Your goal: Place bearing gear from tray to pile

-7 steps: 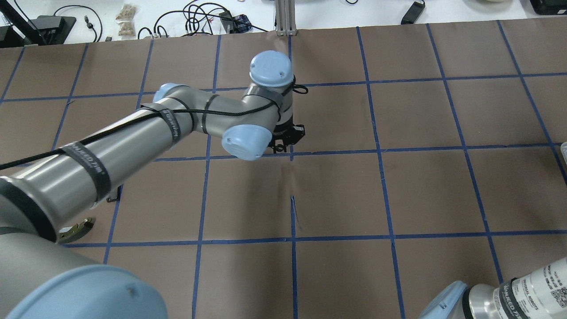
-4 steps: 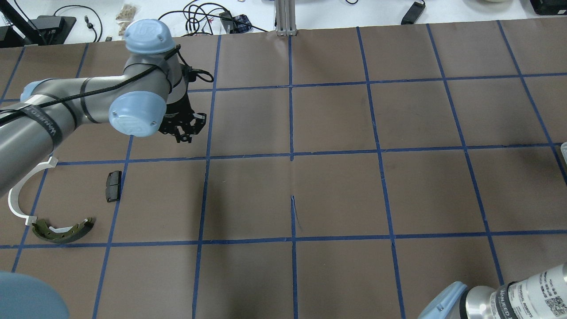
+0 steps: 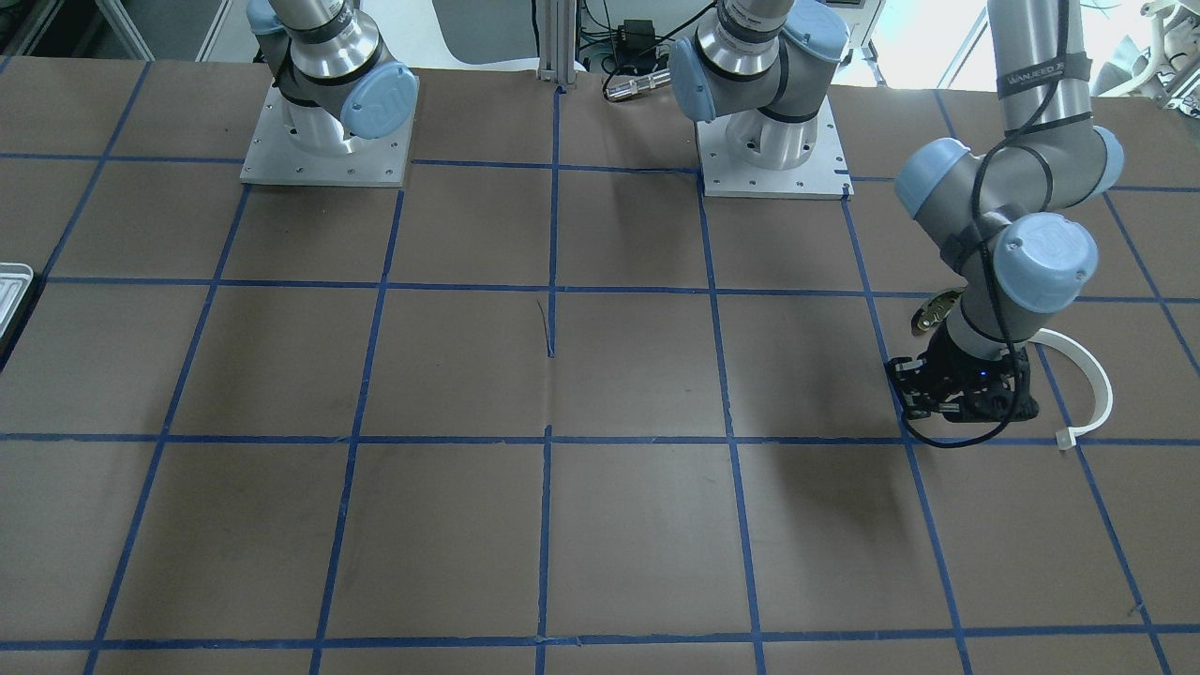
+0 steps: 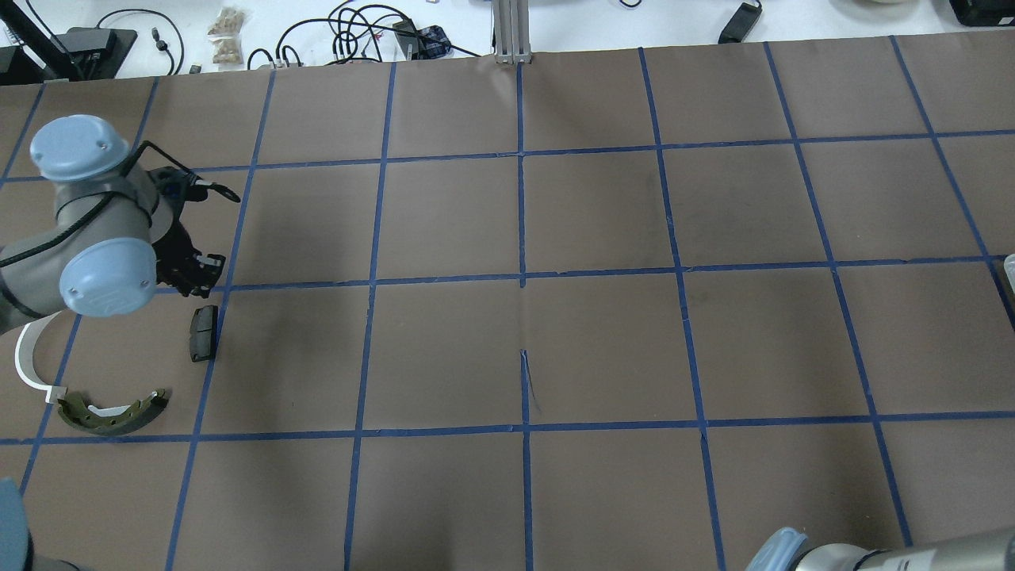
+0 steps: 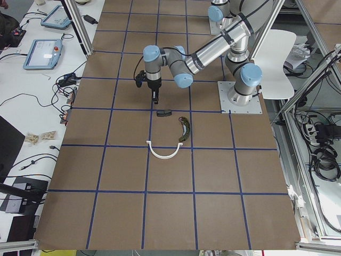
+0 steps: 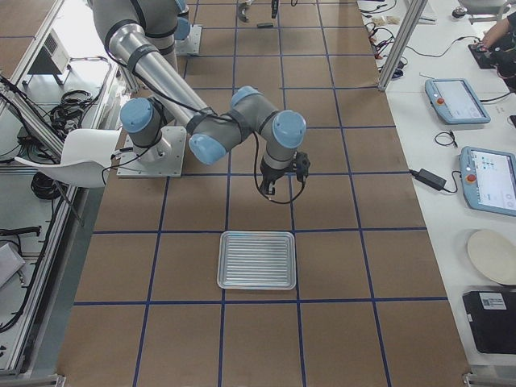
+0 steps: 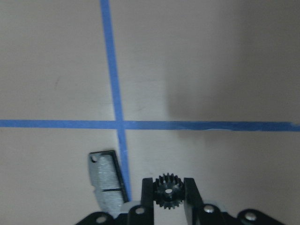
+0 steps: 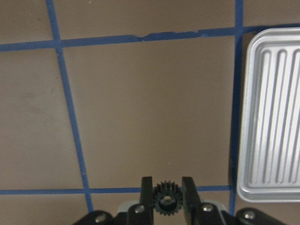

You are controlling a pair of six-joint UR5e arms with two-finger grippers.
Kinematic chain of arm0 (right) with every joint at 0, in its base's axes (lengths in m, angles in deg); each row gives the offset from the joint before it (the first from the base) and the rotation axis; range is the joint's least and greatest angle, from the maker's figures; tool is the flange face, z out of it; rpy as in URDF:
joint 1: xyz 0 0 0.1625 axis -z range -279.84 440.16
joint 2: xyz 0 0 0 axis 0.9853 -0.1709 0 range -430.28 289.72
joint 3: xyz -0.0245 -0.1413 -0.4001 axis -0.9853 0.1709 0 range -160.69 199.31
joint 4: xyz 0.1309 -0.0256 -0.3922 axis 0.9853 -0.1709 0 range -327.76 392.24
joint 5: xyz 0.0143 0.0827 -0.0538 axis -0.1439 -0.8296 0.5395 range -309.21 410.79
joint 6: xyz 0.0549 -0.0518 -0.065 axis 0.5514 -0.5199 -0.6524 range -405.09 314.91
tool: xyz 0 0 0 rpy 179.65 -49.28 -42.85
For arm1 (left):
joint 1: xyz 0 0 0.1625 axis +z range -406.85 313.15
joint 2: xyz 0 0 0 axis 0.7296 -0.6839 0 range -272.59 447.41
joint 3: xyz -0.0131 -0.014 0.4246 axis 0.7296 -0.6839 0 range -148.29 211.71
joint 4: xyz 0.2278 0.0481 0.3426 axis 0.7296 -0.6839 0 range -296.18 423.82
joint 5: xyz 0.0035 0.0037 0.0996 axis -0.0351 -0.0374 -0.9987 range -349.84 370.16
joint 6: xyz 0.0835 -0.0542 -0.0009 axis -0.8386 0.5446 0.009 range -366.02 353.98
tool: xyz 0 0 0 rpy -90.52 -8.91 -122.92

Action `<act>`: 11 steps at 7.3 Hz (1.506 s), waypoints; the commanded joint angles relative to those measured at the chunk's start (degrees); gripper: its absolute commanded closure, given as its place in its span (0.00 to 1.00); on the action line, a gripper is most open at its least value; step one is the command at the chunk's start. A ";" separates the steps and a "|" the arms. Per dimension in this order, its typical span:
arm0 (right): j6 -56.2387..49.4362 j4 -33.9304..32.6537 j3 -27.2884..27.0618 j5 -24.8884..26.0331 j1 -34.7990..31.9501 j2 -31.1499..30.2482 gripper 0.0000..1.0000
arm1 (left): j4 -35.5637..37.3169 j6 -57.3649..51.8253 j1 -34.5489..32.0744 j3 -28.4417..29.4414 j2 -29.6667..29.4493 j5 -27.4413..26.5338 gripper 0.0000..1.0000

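The left pincer (image 7: 168,183) was closed on the bearing gear (image 7: 169,192). Its two fingers pressed opposite sides of the toothed rim, and the bore faced the wrist camera. It hung over the table (image 4: 603,349) at the edge of the pile, just beside the small black pad (image 4: 204,333) and near a crossing of blue tape. The olive brake shoe (image 4: 111,412) and the white arc (image 4: 28,357) lay a little further off. The right pincer (image 8: 167,187) looked likewise shut on a second gear (image 8: 165,200) of the same kind, near the tray (image 8: 272,117).

The bearing gear looked small, hard and light (metal or plastic, I could not tell), so a firm squeeze should neither bend nor mark it. The teeth gave the pads something to bite. A hold across the diameter, though, rests on only a few tooth crests, and the gear could pivot about that line. Even so, that across-the-rim hold seemed the sensible one, since the bore looked too narrow to take a finger. A round part let go on its edge is apt to roll, so a low release close beside the pad would suit it.
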 commanded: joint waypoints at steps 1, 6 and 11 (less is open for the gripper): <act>18.86 1.84 -8.18 -0.74 -9.98 -9.00 0.93 | 3.53 -9.39 8.68 -1.74 -1.65 2.47 0.91; 67.39 -12.08 -12.53 -8.20 -42.49 -4.60 0.92 | -14.85 -8.62 4.42 6.73 1.94 8.26 0.00; 90.14 -40.76 -10.60 -12.17 -58.89 14.92 0.90 | -29.26 16.57 -14.73 20.77 0.54 8.62 0.00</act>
